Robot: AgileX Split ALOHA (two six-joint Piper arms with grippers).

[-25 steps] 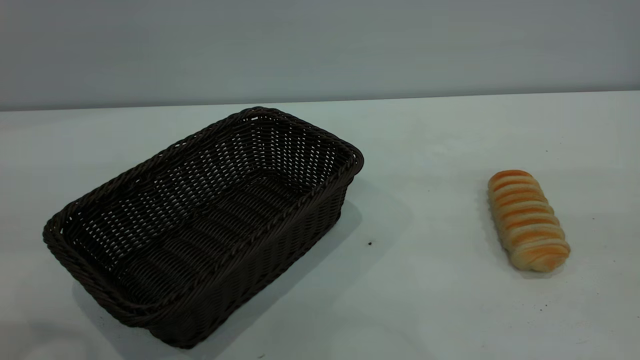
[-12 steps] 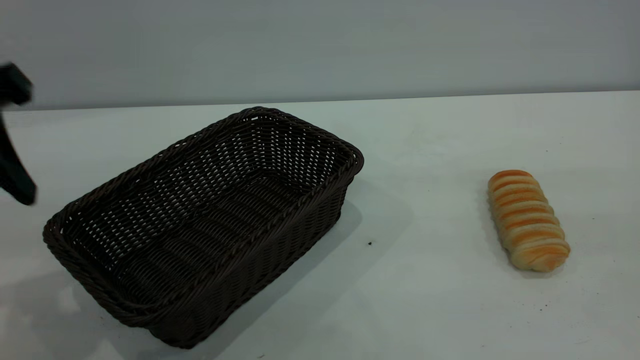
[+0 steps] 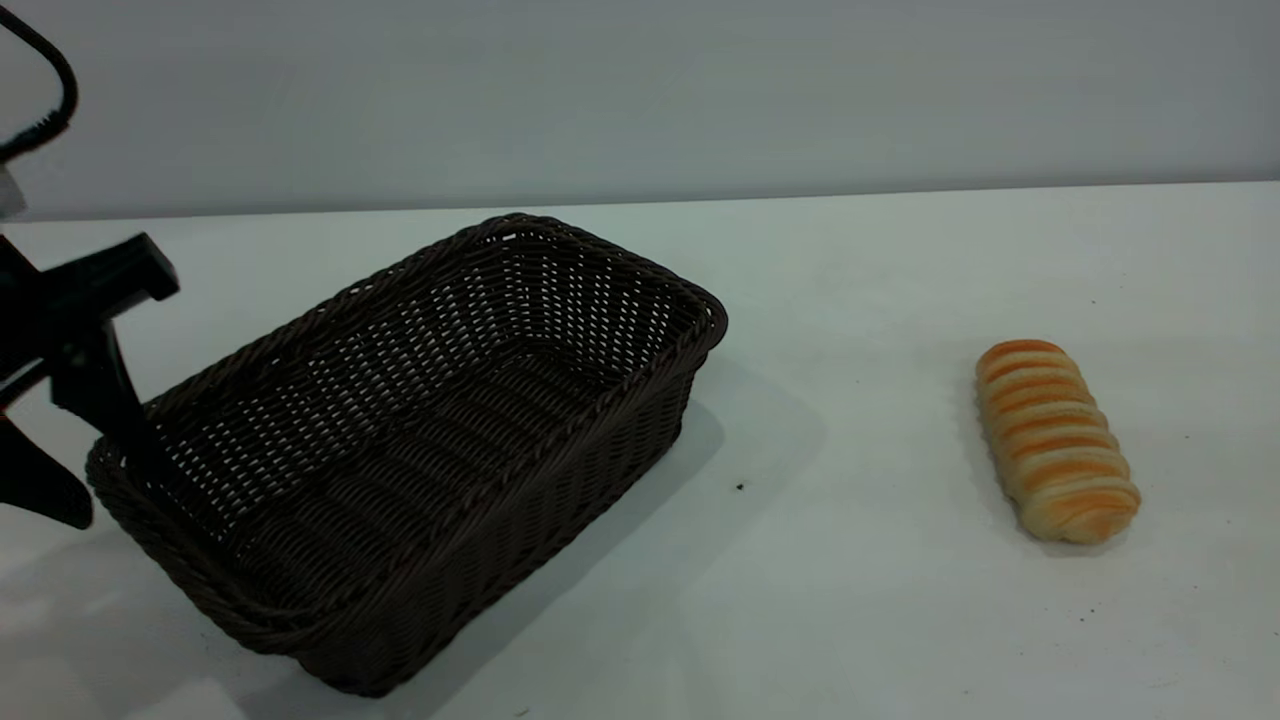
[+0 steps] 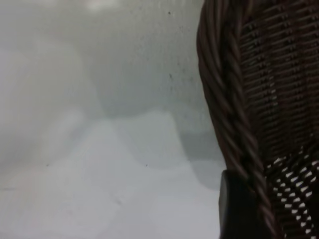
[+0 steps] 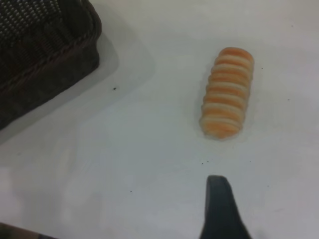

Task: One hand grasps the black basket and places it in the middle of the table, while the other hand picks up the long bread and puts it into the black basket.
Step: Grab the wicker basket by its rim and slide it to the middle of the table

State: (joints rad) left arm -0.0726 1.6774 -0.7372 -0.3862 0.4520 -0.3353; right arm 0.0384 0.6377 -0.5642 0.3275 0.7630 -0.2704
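Observation:
The black basket (image 3: 420, 440) stands on the white table (image 3: 860, 600), left of the middle, and is empty. My left gripper (image 3: 93, 478) is open at the basket's left corner. One finger (image 3: 105, 400) is just inside the braided rim and the other (image 3: 45, 490) is outside it. In the left wrist view the rim (image 4: 224, 114) runs close past one finger (image 4: 237, 209). The long bread (image 3: 1055, 440) lies on the table at the right, alone. In the right wrist view the bread (image 5: 227, 92) lies ahead of one finger (image 5: 219, 206) of my right gripper, which is open and empty.
A corner of the basket (image 5: 45, 55) also shows in the right wrist view. A grey wall (image 3: 640, 90) runs behind the table's far edge. A few dark specks dot the table between basket and bread.
My left gripper has come into view from the left edge and moved down to the basket's left corner. The basket and the bread have not moved.

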